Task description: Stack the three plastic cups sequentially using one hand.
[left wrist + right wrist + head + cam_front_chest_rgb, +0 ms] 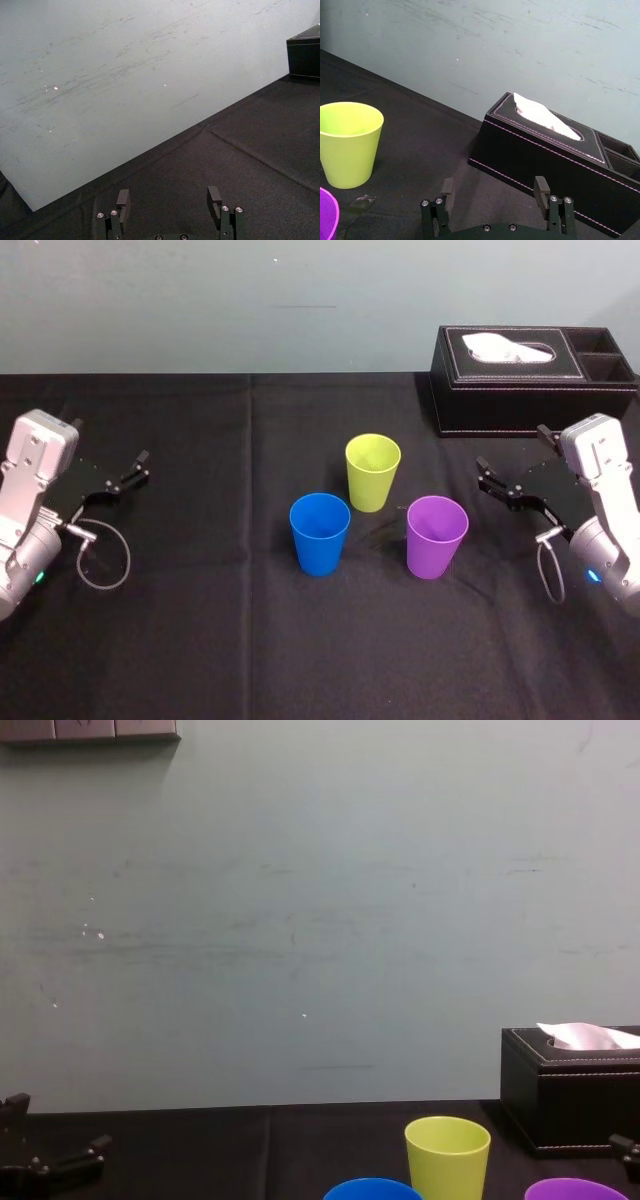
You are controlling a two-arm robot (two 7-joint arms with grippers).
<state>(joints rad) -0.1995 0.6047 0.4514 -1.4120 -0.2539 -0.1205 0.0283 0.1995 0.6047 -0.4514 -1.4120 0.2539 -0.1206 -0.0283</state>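
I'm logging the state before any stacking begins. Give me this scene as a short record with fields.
yellow-green cup: upright, farthest back, standing alone
blue cup: upright, front left, unstacked
purple cup: upright, front right, unstacked
left gripper: open, empty, well left of the blue cup
right gripper: open, empty, just right of the purple cup
tissue box: back right, behind the right gripper

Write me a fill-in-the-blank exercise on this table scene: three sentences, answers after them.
1. The blue cup stands on the ____ side of the purple cup.
2. The rearmost cup is ____ in colour.
3. The left pincer and the right pincer are both ____, not shut.
Missing words: left; yellow-green; open.
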